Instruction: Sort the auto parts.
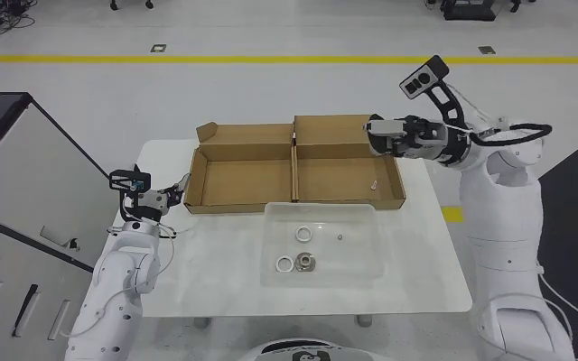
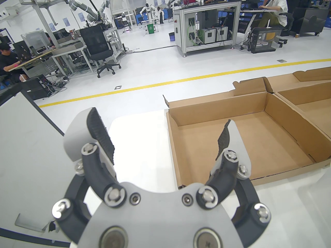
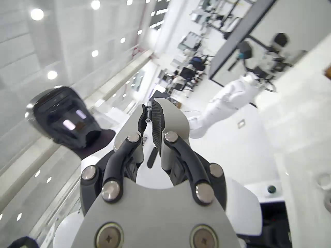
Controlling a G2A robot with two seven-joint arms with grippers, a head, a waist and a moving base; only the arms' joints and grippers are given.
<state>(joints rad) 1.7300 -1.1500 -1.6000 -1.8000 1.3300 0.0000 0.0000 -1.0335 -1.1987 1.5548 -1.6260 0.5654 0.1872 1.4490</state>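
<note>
On a white table (image 1: 424, 262), a clear tray (image 1: 271, 271) sits nearest the robot. It holds a white ring (image 1: 303, 234), a second white ring (image 1: 284, 264) touching a grey metal part (image 1: 306, 263), and a tiny dark piece (image 1: 339, 237) lying apart from them.

Just behind the tray, two open cardboard boxes stand side by side with their walls touching. The left box (image 1: 239, 176) shows its brown floor. The right box (image 1: 348, 171) has one small pale part (image 1: 373, 184) near its right wall.

The left gripper (image 1: 178, 191) (image 2: 160, 122) hovers low over the table just beside the left box's outer wall, its jaws spread wide with nothing between them.

Farthest back, the right gripper (image 1: 370, 127) (image 3: 150, 107) hangs above the far right corner of the right box, pointing across toward the left arm's side. Its jaws are pinched on a small metal screw (image 3: 148, 112). The screw's long axis runs along the fingers, with one end at the fingertips and the threaded end toward the wrist.
</note>
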